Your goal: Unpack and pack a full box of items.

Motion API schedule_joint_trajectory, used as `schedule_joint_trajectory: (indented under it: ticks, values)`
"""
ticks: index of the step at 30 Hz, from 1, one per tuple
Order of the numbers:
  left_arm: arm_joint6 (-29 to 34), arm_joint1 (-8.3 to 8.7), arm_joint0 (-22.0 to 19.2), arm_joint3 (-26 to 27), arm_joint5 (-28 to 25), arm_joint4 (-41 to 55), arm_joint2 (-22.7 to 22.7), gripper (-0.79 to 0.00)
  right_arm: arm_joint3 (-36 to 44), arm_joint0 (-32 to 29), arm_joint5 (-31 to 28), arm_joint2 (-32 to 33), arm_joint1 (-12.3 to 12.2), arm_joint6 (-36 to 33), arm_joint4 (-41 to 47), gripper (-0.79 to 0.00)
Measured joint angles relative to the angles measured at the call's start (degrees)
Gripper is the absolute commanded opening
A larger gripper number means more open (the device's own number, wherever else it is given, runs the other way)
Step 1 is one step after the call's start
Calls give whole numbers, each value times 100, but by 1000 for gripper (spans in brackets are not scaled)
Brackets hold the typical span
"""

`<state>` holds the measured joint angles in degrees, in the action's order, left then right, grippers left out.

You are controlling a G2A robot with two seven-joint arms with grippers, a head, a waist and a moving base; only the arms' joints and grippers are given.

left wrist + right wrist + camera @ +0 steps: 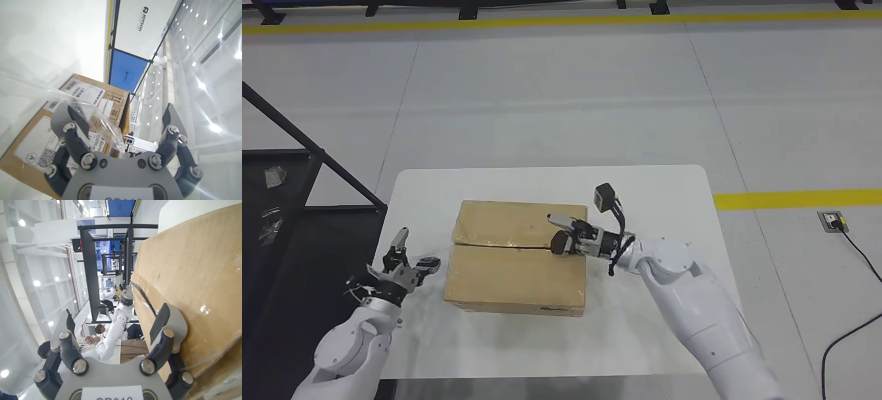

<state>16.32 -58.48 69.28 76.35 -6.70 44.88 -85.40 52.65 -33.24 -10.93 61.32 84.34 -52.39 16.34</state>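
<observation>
A closed brown cardboard box (517, 258) lies in the middle of the white table (662, 200), its two top flaps meeting at a seam. My right gripper (560, 232) is over the box top at the right end of that seam. It is open, and one finger (162, 321) lies against the cardboard beside the slit. My left gripper (412, 256) stands open just left of the box, facing its labelled side (62, 121). A crumpled strip of clear tape (107, 126) trails across one left finger (75, 117) and into the gap between the two.
A black metal frame (302, 160) stands off the table's left side. Bare tabletop runs behind the box and to its right. A yellow floor line (792, 198) lies beyond the right edge.
</observation>
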Motion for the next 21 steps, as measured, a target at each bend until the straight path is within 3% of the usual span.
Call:
schedule_joint_trajectory:
  ticks: [11, 21]
  values:
    - [-733, -150, 6, 156, -36, 431, 39, 0, -343, 127, 38, -117, 58, 162, 48, 0]
    - [-968, -165, 154, 136, -196, 329, -398, 0, -437, 137, -39, -142, 68, 80, 95, 0]
